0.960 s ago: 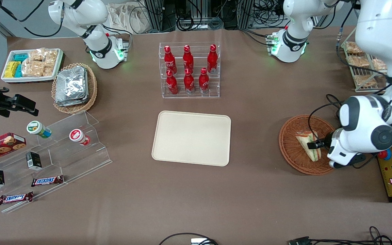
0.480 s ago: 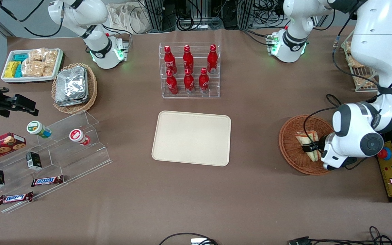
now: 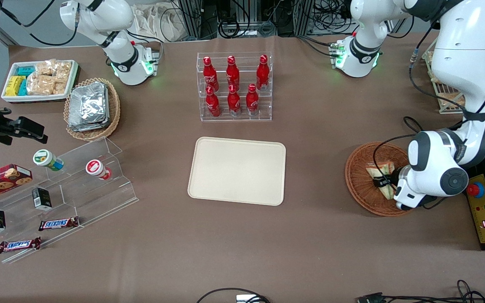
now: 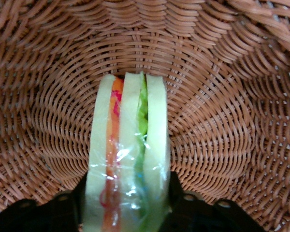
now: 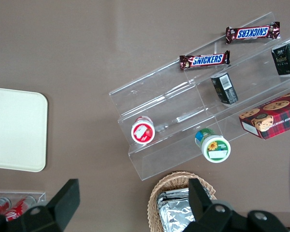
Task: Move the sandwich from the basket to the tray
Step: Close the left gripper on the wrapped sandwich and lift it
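Front view: gripper (image 3: 380, 182) fingers (image 4: 70, 203) flank sandwich (image 4: 128, 159) in basket (image 3: 358, 179); Snickers bars (image 5: 204, 60).

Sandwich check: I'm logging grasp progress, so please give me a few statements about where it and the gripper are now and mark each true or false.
1. The sandwich lies in the basket. True.
2. The gripper hovers above the tray. False: it is down in the basket, at the sandwich.
3. The gripper's fingers stand on either side of the sandwich. True.
4. The tray already holds a sandwich. False: nothing lies on it.
5. The basket stands toward the working arm's end of the table. True.
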{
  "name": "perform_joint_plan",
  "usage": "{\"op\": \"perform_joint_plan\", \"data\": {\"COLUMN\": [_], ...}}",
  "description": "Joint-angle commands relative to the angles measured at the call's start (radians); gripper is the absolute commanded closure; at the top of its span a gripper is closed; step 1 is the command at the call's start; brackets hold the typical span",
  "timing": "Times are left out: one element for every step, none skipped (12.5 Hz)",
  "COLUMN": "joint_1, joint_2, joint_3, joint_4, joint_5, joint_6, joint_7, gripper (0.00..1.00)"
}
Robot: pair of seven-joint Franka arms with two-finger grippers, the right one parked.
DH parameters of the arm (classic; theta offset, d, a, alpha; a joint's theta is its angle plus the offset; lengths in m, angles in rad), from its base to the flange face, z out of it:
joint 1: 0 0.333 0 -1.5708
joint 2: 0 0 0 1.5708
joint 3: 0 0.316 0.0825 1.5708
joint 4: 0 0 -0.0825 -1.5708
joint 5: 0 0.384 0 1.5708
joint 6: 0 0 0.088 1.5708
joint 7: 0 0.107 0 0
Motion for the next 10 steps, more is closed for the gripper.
{"op": "perform_joint_plan", "data": {"joint_1": [0.001,0.001,-0.002,-0.008,-0.016,-0.024,-0.025,-0.025,-0.025,-0.025], "joint_2": [-0.022,-0.045,-0.068,-0.096,-0.129,-0.160,-0.186,-0.209,-0.232,-0.248], "joint_3": [-0.005,-0.006,-0.010,-0.011,-0.016,-0.026,-0.039,-0.068,-0.103,-0.135], "joint_4": [0.008,0.008,0.013,0.014,0.014,0.016,0.016,0.017,0.020,0.020], "joint_5": [-0.012,-0.010,-0.010,-0.010,-0.009,-0.007,-0.007,-0.009,-0.009,-0.009], "joint_6": [-0.014,-0.028,-0.053,-0.072,-0.089,-0.109,-0.128,-0.143,-0.157,-0.162], "joint_7": [-0.013,-0.013,-0.013,-0.011,-0.005,0.002,0.003,-0.005,-0.014,-0.014], "gripper": [0.79,0.81,0.85,0.86,0.86,0.86,0.86,0.86,0.86,0.86]}}
